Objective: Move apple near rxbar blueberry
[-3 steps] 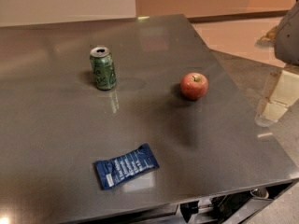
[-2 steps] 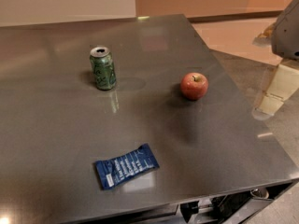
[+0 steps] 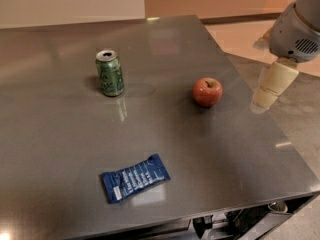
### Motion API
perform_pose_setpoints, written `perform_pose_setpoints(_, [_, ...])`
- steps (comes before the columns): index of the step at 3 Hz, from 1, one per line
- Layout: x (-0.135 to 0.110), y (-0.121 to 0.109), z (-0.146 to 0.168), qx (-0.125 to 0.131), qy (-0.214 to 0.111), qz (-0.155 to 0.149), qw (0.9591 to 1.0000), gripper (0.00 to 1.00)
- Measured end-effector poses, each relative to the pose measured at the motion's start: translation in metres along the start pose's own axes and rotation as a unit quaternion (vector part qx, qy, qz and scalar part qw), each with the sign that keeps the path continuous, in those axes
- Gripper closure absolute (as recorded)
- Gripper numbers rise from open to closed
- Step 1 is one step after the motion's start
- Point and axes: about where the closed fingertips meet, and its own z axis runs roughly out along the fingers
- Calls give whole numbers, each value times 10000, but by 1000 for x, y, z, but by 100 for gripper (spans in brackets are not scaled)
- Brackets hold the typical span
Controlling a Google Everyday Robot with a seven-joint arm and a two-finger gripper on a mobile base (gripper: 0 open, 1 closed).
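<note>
Apple [image 3: 208, 92] sits on the right half of the table [image 3: 55, 134], a small round red fruit with a yellowish patch around its short stem and smooth skin with a dull shine. From where I stand the tabletop is a flat sheet of brushed grey metal, glossy enough to throw back soft reflections of whatever stands on it. The rxbar [image 3: 135, 178] lies flat near the front edge, well apart from the apple and to its left. It is a dark blue foil rectangle, slightly crinkled, with white lettering and crimped ends, and it lies at a slant. A can [image 3: 110, 73] stands upright toward the back left, a green cylinder with a silver top, well apart from both. The gripper [image 3: 264, 98] hangs at the table's right edge, near the apple on its right without touching it. What shows is a cream, rounded, smooth plastic piece pointing down from a bulky grey housing [image 3: 297, 29] with a vent grille. The gripper is spread wide open.
</note>
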Motion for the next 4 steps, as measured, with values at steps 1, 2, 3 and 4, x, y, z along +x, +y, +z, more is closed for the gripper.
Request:
perform_pose_setpoints(1, [-14,-15,29,-159,-255,-70,9995,0])
perform_pose_setpoints(2, [-28,-22,58,-337,-454,-144,9983,0])
perform_pose_setpoints(3, [-38,-25,85,-457,-582,-241,9970,0])
perform_pose_setpoints(4, [-42,-29,105,-532,-635,-311,9961,0])
